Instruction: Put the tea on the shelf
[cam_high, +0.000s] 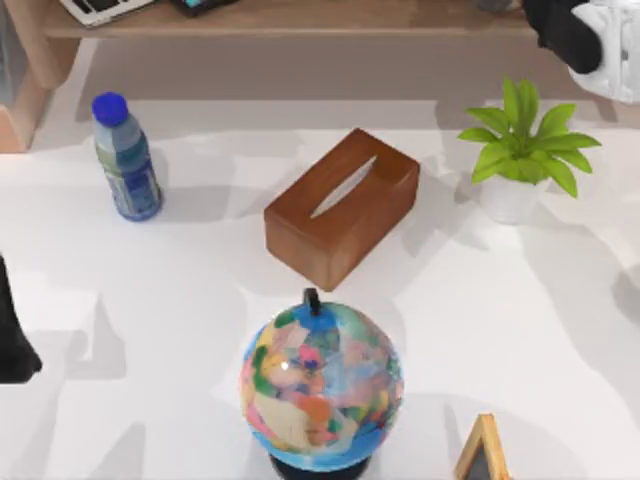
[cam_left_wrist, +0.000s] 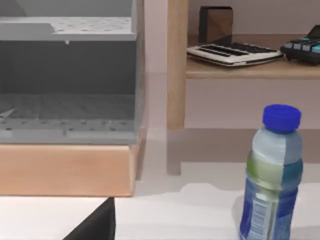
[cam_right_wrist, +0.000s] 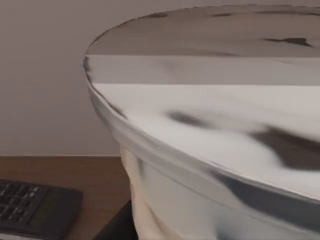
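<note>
Right gripper (cam_high: 590, 45) over shelf (cam_high: 300, 20) at far right, tea (cam_right_wrist: 210, 130) close against it; grip impossible to tell. Left arm parked at table's left edge.

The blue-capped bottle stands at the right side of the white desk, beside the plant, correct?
Not quite. In the top view the blue-capped bottle stands at the left side of the white desk, well apart from the plant, which is at the right; the wooden tissue box lies between them.
</note>
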